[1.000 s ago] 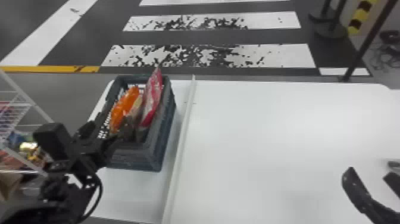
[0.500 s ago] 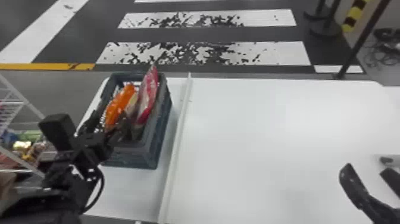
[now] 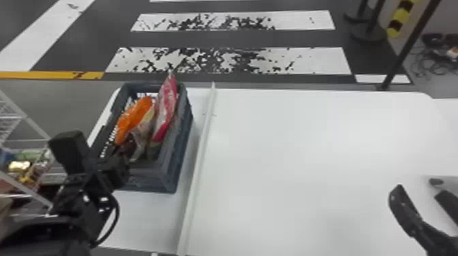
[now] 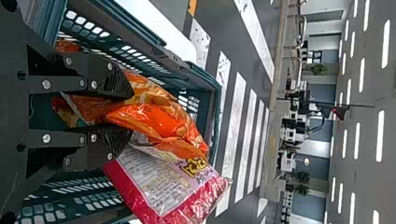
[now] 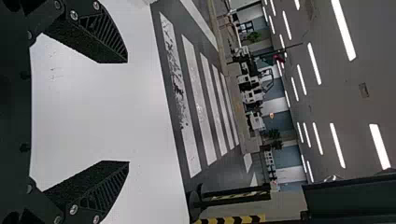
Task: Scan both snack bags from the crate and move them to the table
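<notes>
Closer over the near end of the crate (image 3: 150,180) than in the earlier frames, my left arm (image 3: 88,194) has edged inward, while the whole head view has slid a little and both bags keep their places against the crate walls. My left fingers (image 4: 116,84) are drawn in on a narrow gap, pinching the orange snack bag (image 4: 163,123) near its closer end, with crumpled film showing between and behind them. How firmly they bite, I cannot tell. My right fingers (image 5: 105,37) are spread wide over the bench (image 3: 306,153), holding nothing. Both bags sit inside the crate, the red snack bag (image 4: 163,186) leaning beside the orange one with its top end poking above the rim. I judge the orange one light and soft, its film slick and its contents easily crushed, so I want a fold of film and a modest squeeze rather than the full belly. The red one should give the same way; its raised end looks the best place to take hold. The orange film is shiny and creased, with yellowish patches; the red one has a pale panel of small print framed in glossy pinkish red.
</notes>
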`<move>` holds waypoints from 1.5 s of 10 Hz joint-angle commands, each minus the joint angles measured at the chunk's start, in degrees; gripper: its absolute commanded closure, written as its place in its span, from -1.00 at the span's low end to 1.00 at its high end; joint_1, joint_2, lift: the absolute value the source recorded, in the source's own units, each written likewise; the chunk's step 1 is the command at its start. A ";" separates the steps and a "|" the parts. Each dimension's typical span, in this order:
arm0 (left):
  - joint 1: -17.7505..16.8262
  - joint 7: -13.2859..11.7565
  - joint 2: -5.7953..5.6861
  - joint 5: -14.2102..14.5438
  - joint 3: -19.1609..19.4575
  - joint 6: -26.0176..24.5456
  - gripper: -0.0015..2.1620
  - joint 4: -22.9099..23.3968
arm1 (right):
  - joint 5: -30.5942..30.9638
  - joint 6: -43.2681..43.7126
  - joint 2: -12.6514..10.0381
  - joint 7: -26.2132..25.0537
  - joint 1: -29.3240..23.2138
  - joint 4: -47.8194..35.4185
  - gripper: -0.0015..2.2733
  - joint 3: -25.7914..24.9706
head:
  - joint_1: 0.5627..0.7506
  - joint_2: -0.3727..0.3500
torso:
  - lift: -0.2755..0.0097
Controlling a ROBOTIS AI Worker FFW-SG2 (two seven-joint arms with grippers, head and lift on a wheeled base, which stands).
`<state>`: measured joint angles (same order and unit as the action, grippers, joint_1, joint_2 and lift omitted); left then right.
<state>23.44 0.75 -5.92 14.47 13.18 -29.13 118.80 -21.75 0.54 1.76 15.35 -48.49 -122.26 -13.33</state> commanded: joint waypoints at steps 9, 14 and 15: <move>11.37 2.41 -0.32 -5.68 -0.87 17.39 0.77 16.46 | -0.22 1.08 -0.09 -1.29 -0.12 -0.35 -0.85 0.76 | 0.41 0.32 | 0.32; 13.65 0.92 -1.63 -34.77 -24.60 30.75 0.77 16.99 | -0.57 1.43 -0.17 -3.84 -0.55 -1.23 -0.85 -0.38 | 0.41 -0.36 | 0.32; 12.16 0.48 -2.86 -36.97 -29.53 30.75 0.77 13.21 | -0.57 1.43 -0.17 -4.72 -0.55 -1.32 -0.85 -0.56 | 0.41 -0.59 | 0.32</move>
<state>36.37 1.26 -8.21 -21.07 -13.74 1.54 133.92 -22.32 2.02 1.59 10.51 -49.02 -123.53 -13.80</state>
